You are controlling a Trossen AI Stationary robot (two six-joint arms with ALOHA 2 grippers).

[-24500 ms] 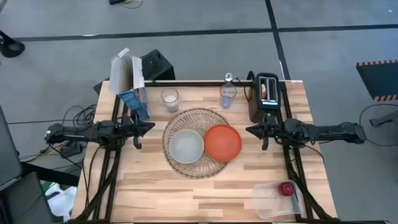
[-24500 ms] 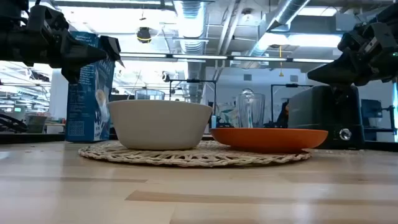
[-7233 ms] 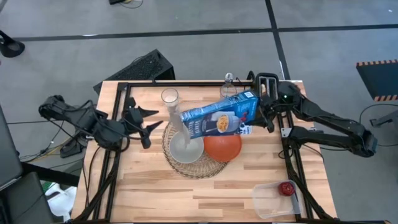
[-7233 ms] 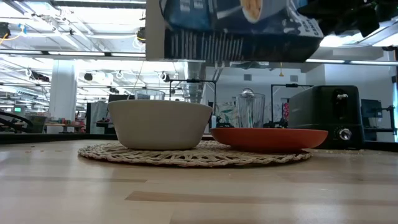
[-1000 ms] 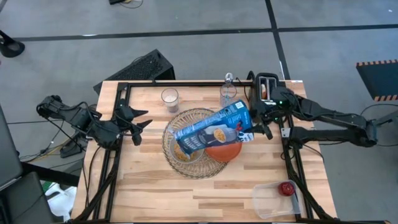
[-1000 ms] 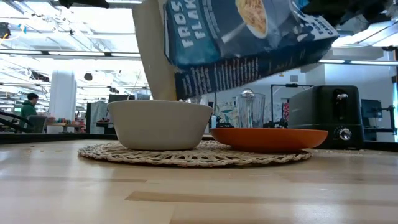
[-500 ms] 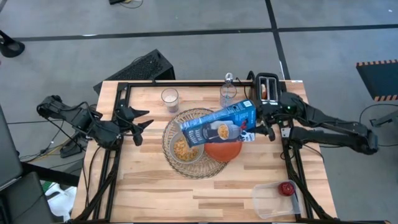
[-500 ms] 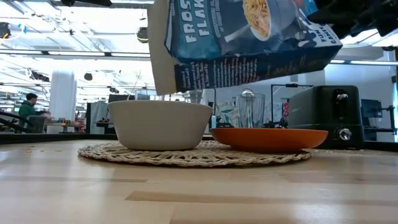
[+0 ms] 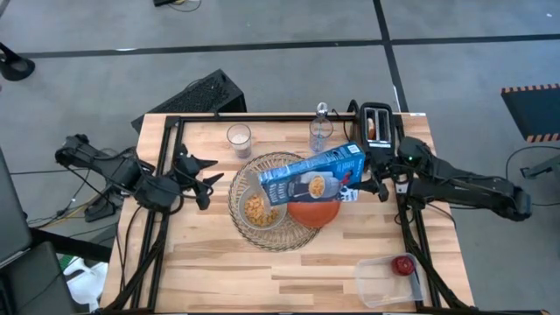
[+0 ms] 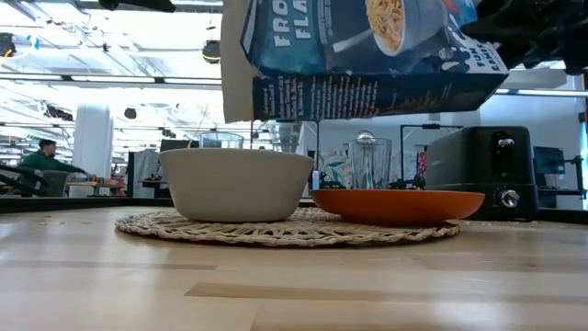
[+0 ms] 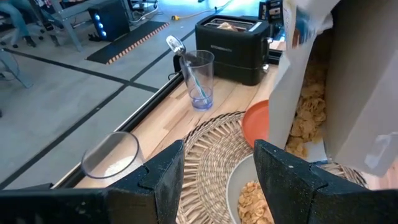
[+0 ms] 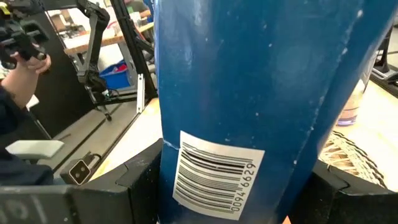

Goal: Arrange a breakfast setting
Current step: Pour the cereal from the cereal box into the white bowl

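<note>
The right gripper is clamped around the base end of the blue-and-white cereal box, holding it nearly level above the woven mat so its open mouth hangs over the pale grey bowl, where flakes already lie. The orange plate sits beside the bowl on the mat, bare, probably awaiting the bagel in the black toaster. The red apple waits in a clear tub at the bench corner. The left gripper hovers near the mat's edge, fingers parted around nothing.
</note>
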